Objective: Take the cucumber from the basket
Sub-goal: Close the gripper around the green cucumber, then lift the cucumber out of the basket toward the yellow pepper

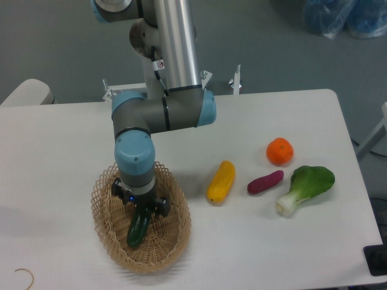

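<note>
Cucumber [138, 229]: lying in the basket [175, 241], near left of table
My pincer [143, 212]: fingers astride its far end; open, not clamped
Handling: likely light, stiff, glossy and slippery; mid-body hold seems safer

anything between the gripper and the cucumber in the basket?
Nothing visible does. The two-finger gripper is down inside the oval tan woven wicker basket, right at the upper end of the dark green glossy cucumber. No other item shows in the basket. The fingers are open, not closed on it.
</note>
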